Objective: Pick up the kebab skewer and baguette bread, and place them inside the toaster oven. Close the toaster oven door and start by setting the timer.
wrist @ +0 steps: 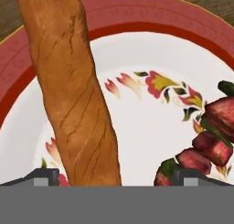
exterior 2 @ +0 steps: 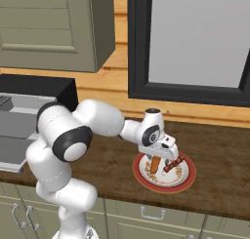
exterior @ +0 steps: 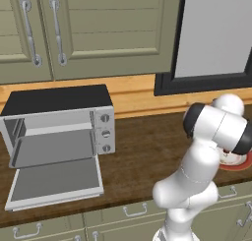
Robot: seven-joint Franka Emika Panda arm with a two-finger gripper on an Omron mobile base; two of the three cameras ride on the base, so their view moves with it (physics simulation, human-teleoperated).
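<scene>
Gripper point(exterior 2: 165, 161) hovered low over plate point(exterior 2: 188, 177), jaws spread wide, holding nothing. Baguette bread point(wrist: 73, 90) lay on plate between fingertips point(wrist: 43, 177), its ends cut off in hand view. Kebab skewer point(wrist: 205, 143) beside it, partly cropped. Toaster oven point(exterior: 59, 122) stood well apart, toaster oven door point(exterior: 54, 181) dropped open.

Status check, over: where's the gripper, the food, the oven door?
Gripper open, low over plate. Baguette bread and kebab skewer both on plate, ungrasped. Toaster oven door down, tray showing; nothing blocking.
</scene>
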